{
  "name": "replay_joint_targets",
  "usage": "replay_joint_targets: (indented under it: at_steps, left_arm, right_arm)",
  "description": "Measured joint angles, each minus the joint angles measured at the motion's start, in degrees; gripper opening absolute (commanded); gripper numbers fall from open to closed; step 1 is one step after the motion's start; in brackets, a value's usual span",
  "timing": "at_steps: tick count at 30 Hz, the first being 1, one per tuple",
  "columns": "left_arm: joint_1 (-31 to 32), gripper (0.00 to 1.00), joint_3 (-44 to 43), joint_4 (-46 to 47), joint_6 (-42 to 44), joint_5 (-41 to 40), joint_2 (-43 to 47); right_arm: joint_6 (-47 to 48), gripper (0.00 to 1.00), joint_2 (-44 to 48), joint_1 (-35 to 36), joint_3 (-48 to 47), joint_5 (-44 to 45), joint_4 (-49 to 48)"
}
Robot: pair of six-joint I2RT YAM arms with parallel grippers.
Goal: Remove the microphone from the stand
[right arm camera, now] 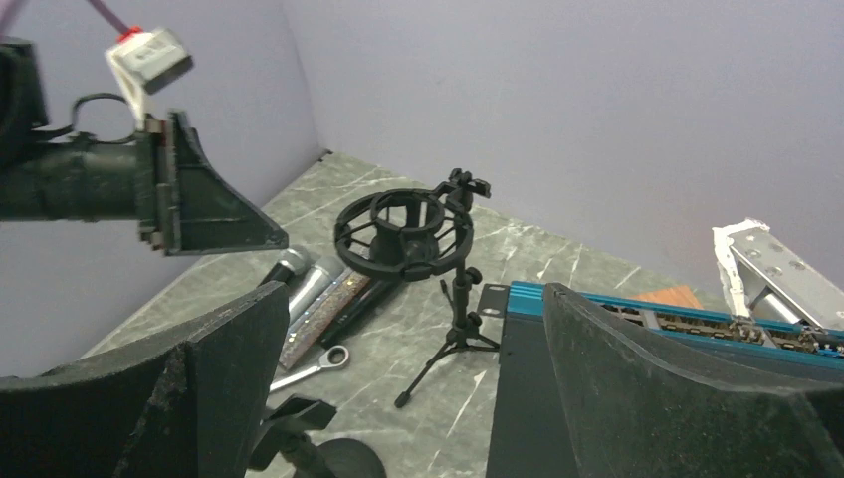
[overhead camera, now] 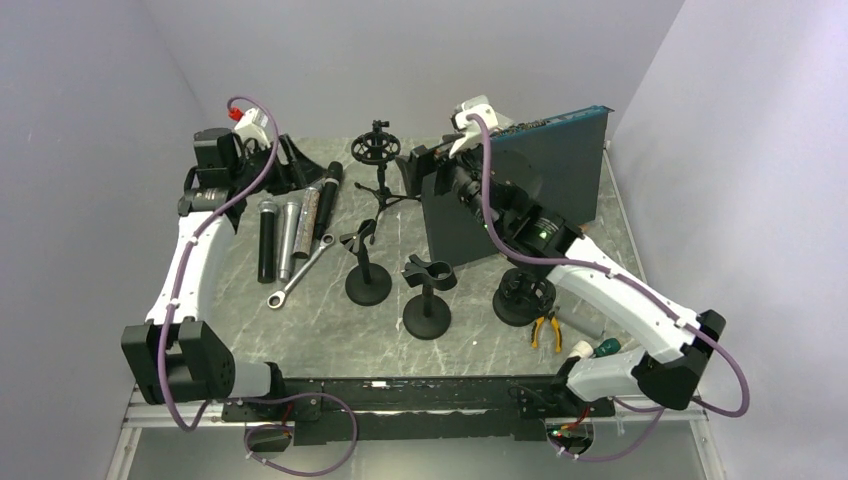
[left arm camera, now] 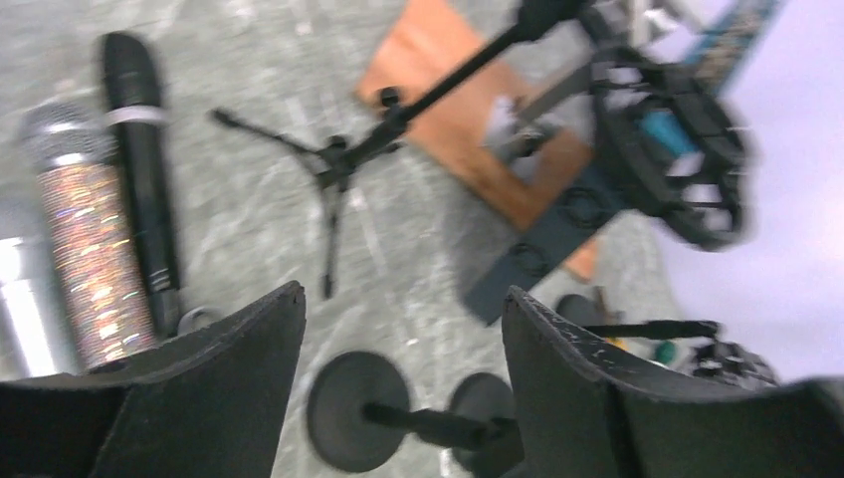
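both arms are up at the far end of the worktop [overhead camera: 470, 330]. the left gripper [left arm camera: 403, 299] hangs with its two black fingers spread wide apart and nothing between them. straight out beyond that gap the tripod stand [left arm camera: 333, 169] sits on its thin legs, its rod slanting up and away to the shock mount [left arm camera: 677, 149], which is blurred in this camera. off past the gripper's left-hand finger the microphones lie flat on the stone, side by side: a glitter microphone [left arm camera: 90, 259] and, touching or just beside it on the far side, a black microphone [left arm camera: 144, 189]. just under the gap are the dark discs of two round-base stands [left arm camera: 358, 408].

the right gripper [right arm camera: 413, 299] is also wide open and empty-handed. the shock mount's ring is directly ahead of its gap, raised above the worktop, and from here the ring looks hollow, with no microphone seated in it. the row of microphones lies beyond and below the mount, toward this gripper's left-hand finger, with a wrench [right arm camera: 314, 363] nearer to that finger. a blue-edged case [right arm camera: 637, 319] stands close against the right-hand finger. neither gripper touches the stand or any microphone. pliers [overhead camera: 545, 328] lie back near the right arm's base, well behind its gripper.
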State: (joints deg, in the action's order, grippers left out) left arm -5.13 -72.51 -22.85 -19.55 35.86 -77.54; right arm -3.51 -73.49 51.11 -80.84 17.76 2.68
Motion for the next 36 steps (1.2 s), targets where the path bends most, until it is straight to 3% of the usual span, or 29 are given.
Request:
replay_joint_targets:
  at_steps: [2,5,10,19,30,36]
  left_arm:
    - [1.68,0.84,0.96,4.79,-3.85,3.76,1.05]
    - [4.31,0.98,2.8,11.06,-9.09,6.84,3.3]
    - [10.43,0.99,4.26,20.33,-16.81,7.78,6.88]
    - [15.67,0.86,3.02,24.57,-23.32,3.76,4.37]
    - [19.21,0.84,4.85,21.92,-28.0,-7.45,5.97]
    - [19.17,0.6,4.44,24.46,-32.48,-7.76,3.5]
  right_arm:
    - [0.07,1.0,-1.84,-1.16,-1.66,-0.48,0.59]
    - [-0.44,1.0,-3.74,-3.8,-3.32,-2.45,1.7]
    - [-3.04,1.0,-4.48,-8.98,-3.78,-6.16,3.52]
    - [-5.77,1.0,0.11,-11.65,-0.55,-9.14,4.5]
    - [-6.16,1.0,6.8,-13.29,4.15,-9.38,3.72]
    - [-6.27,1.0,6.86,-13.97,6.03,-10.16,3.26]
